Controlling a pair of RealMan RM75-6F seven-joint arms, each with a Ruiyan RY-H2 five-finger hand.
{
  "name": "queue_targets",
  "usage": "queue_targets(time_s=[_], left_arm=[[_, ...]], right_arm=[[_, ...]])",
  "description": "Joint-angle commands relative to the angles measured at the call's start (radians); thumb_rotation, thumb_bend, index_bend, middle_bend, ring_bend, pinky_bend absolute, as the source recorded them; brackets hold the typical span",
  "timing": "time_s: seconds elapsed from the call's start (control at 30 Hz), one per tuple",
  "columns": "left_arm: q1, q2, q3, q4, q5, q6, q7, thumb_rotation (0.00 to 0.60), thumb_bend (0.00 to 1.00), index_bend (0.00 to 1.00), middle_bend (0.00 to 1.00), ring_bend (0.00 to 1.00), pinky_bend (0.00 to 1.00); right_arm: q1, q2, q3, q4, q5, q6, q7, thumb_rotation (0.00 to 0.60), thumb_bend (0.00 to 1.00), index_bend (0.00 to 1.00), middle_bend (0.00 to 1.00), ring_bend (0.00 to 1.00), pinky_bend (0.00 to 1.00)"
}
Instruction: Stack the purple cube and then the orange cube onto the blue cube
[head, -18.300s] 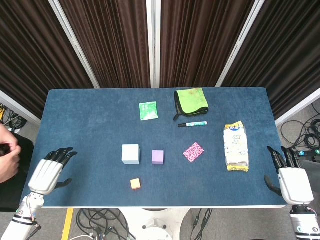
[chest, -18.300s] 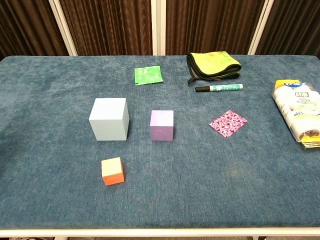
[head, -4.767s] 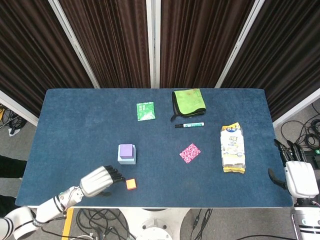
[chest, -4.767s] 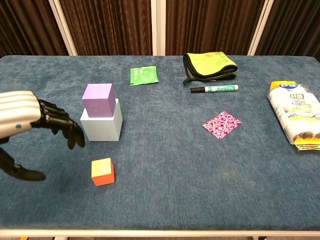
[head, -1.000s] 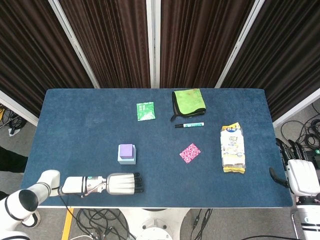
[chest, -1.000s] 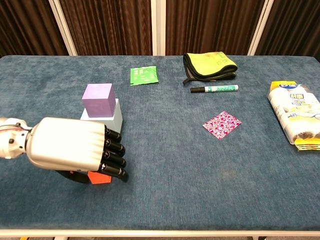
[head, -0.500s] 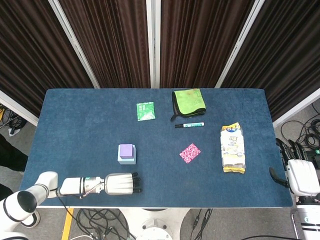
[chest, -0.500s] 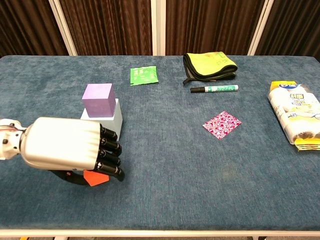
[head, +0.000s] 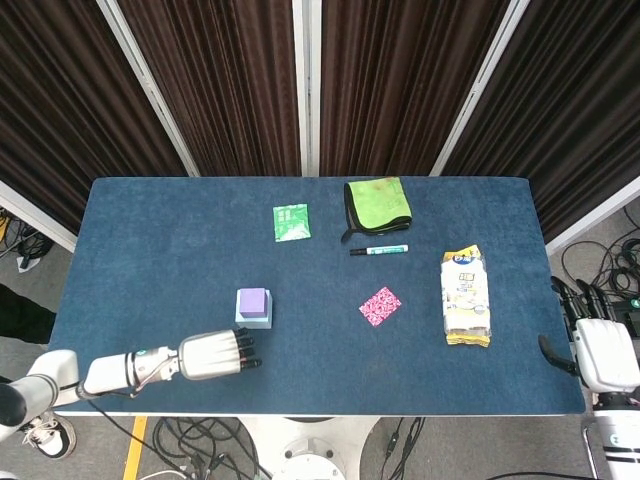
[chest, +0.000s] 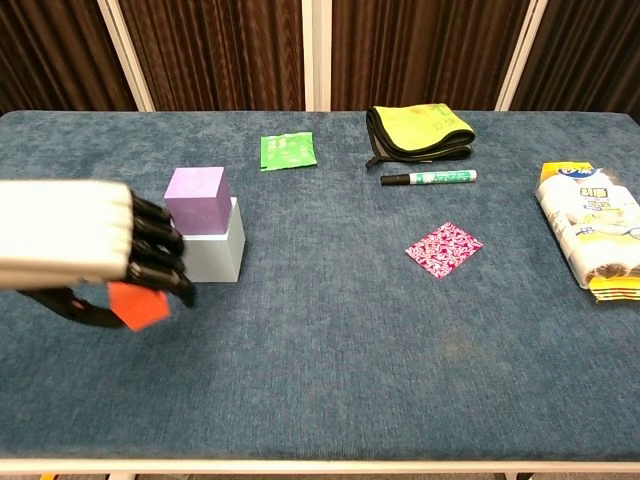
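Note:
The purple cube (head: 252, 300) (chest: 195, 195) sits on top of the pale blue cube (head: 254, 320) (chest: 214, 255) left of the table's middle. My left hand (head: 212, 355) (chest: 85, 245) hovers just left and in front of that stack, raised off the cloth. It holds the orange cube (chest: 138, 305) under its curled fingers; the head view hides the cube beneath the hand. My right hand (head: 600, 350) rests beyond the table's right front corner, fingers apart and holding nothing.
A pink patterned square (head: 379, 305) (chest: 443, 244) lies right of the stack. A marker (chest: 428, 178), a green-yellow cloth (chest: 420, 130) and a green packet (chest: 287, 150) lie further back. A snack bag (head: 466, 297) (chest: 594, 240) lies at the right.
My left hand has lifted the orange cube off the table and carried it back and to the left, toward the stack. The right hand has not moved.

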Motion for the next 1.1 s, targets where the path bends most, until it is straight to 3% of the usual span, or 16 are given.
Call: queue_targets(time_s=[0.03, 0.37, 0.5, 0.63, 0.93, 1.1], left_arm=[[0.026, 0.094, -0.011, -0.084, -0.043, -0.013, 0.047, 0.6, 0.28, 0.41, 0.63, 0.45, 0.5], [0.028, 0.225, -0.067, -0.197, -0.129, -0.102, 0.077, 0.6, 0.28, 0.42, 0.63, 0.45, 0.5], [0.024, 0.247, -0.112, -0.245, -0.197, -0.17, 0.094, 0.6, 0.28, 0.42, 0.63, 0.45, 0.5], [0.012, 0.288, -0.179, -0.375, -0.323, -0.283, 0.113, 0.6, 0.28, 0.42, 0.64, 0.45, 0.5], [-0.032, 0.347, -0.276, -0.52, -0.438, -0.425, 0.225, 0.6, 0.28, 0.42, 0.65, 0.45, 0.5], [-0.047, 0.372, -0.352, -0.658, -0.625, -0.539, 0.325, 0.6, 0.28, 0.42, 0.65, 0.45, 0.5]], right_arm=[[0.0, -0.002, -0.002, 0.0, -0.004, 0.0, -0.003, 0.6, 0.26, 0.02, 0.17, 0.0, 0.0], [-0.001, -0.007, -0.004, 0.0, -0.004, 0.002, -0.015, 0.6, 0.26, 0.02, 0.17, 0.0, 0.0], [0.0, -0.007, -0.004, 0.0, -0.005, 0.002, -0.014, 0.6, 0.26, 0.02, 0.17, 0.0, 0.0], [0.0, -0.006, -0.004, 0.002, -0.003, 0.001, -0.011, 0.6, 0.26, 0.02, 0.17, 0.0, 0.0], [-0.001, -0.008, -0.005, 0.003, -0.004, 0.002, -0.013, 0.6, 0.26, 0.02, 0.17, 0.0, 0.0], [0.0, -0.011, -0.007, 0.005, -0.006, 0.0, -0.018, 0.6, 0.26, 0.02, 0.17, 0.0, 0.0]])
